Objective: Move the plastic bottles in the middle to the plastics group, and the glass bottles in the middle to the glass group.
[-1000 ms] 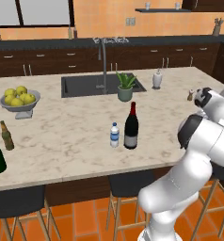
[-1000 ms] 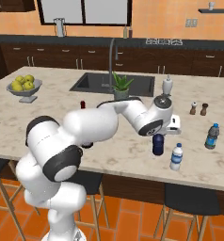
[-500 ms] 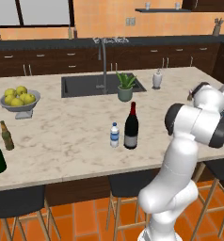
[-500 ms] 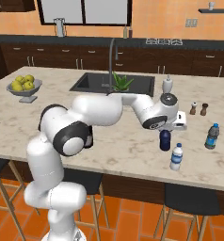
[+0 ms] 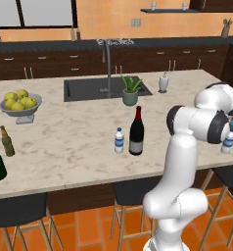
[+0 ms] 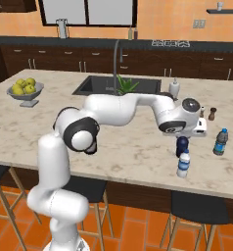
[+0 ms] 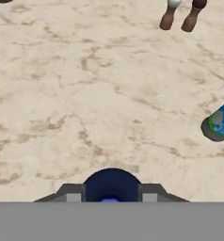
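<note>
Arm [image 6: 113, 105]: glossy white rounded shells, dark grey to black bands at the joints. Round dark cap with a pale centre on the wrist housing [image 6: 189, 105]. Thick white base column [image 5: 174, 206]. No cables visible.

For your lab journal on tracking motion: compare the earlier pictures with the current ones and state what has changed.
The arm has swung right along the counter, carrying the dark blue bottle, with the gripper jaws shut on it, toward the blue-labelled plastic bottle. The clear bottle, wine bottle and fruit bowl stayed put.
</note>
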